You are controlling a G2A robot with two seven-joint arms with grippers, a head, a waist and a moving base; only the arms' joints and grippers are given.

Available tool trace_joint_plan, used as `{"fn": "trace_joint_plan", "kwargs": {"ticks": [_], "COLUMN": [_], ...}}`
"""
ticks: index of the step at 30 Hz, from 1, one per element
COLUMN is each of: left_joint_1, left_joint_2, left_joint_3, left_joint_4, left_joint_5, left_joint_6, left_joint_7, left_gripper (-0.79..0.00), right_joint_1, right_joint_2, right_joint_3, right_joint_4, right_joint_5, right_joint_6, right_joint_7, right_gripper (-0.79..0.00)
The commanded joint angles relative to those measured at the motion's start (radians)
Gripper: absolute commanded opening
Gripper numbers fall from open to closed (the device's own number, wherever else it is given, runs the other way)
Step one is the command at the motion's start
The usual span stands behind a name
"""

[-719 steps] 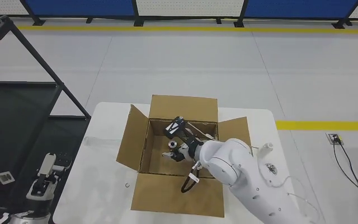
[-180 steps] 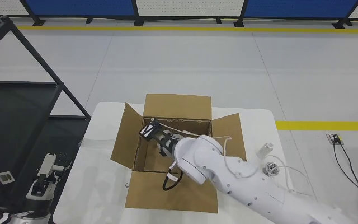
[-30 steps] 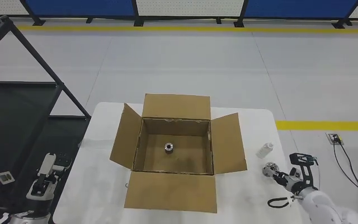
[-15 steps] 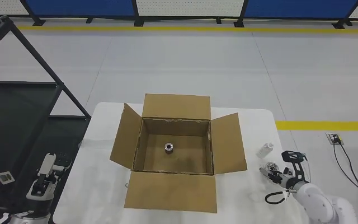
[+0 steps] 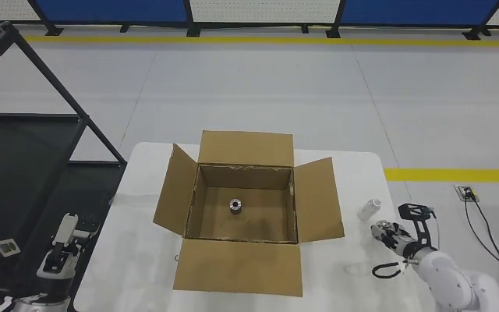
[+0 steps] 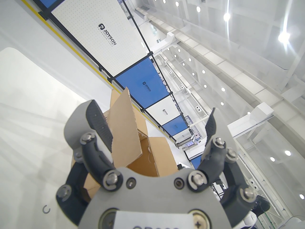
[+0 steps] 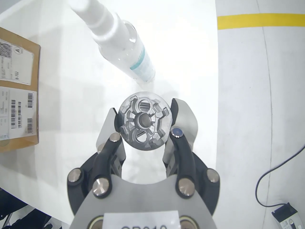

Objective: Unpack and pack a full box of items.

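In the top view, the cardboard box point(image 5: 242, 214) is seen standing at the middle of the white table point(image 5: 140, 234) with all four flaps folded outward. One small metal part point(image 5: 235, 205) lies on the box's floor, toward the far wall. The right pincer point(image 5: 387, 234) is placed near the table's right edge, well apart from the box and just beside the white bottle point(image 5: 369, 207).

Finer detail is given by the right wrist view. The right pincer point(image 7: 145, 117) is closed on a round metal disc point(image 7: 144, 123), which is held by its rim between the two fingers, its recessed, spoked face turned to the camera. Whether the disc touches the table cannot be told. The bottle point(image 7: 119, 41) is shown close ahead of the disc, and a box flap with printed labels point(image 7: 16, 91) is seen off to one side.

In the left wrist view, the left pincer point(image 6: 155, 125) is seen with its fingers spread wide and nothing between them. It is aimed upward past the box point(image 6: 152, 153) from low beside the table point(image 6: 31, 110).

The table is surrounded by a pale grey floor point(image 5: 257, 93) marked with a yellow line point(image 5: 440, 174). Blue and white wall panels point(image 6: 95, 32) and ceiling lights point(image 6: 283, 36) are shown beyond, and a black cable point(image 7: 281, 168) lies on the floor.
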Motion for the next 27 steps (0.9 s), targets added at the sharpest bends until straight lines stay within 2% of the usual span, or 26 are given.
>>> {"fn": "trace_joint_plan", "kwargs": {"ticks": [1, 8, 14, 19, 27], "left_joint_1": [0.000, 0.000, 0.000, 0.000, 0.000], "left_joint_2": [0.000, 0.000, 0.000, 0.000, 0.000], "left_joint_3": [0.000, 0.000, 0.000, 0.000, 0.000], "left_joint_4": [0.000, 0.000, 0.000, 0.000, 0.000], "left_joint_5": [0.000, 0.000, 0.000, 0.000, 0.000], "left_joint_6": [0.000, 0.000, 0.000, 0.000, 0.000], "left_joint_7": [0.000, 0.000, 0.000, 0.000, 0.000], "left_gripper": [0.000, 0.000, 0.000, 0.000, 0.000], "right_joint_1": [-0.020, -0.085, -0.056, 0.034, 0.259], "right_joint_2": [0.001, 0.002, 0.008, 0.015, 0.011], "right_joint_3": [0.009, 0.030, -0.009, -0.130, -0.443], "right_joint_4": [-0.066, -0.341, -0.487, -0.513, -0.432], "right_joint_5": [0.011, 0.080, 0.128, 0.111, 0.030], "right_joint_6": [0.015, 0.062, 0.046, 0.008, -0.007], "right_joint_7": [-0.010, -0.054, -0.038, 0.018, 0.133], "right_gripper": [-0.785, -0.785, -0.785, -0.785, -0.785]}}
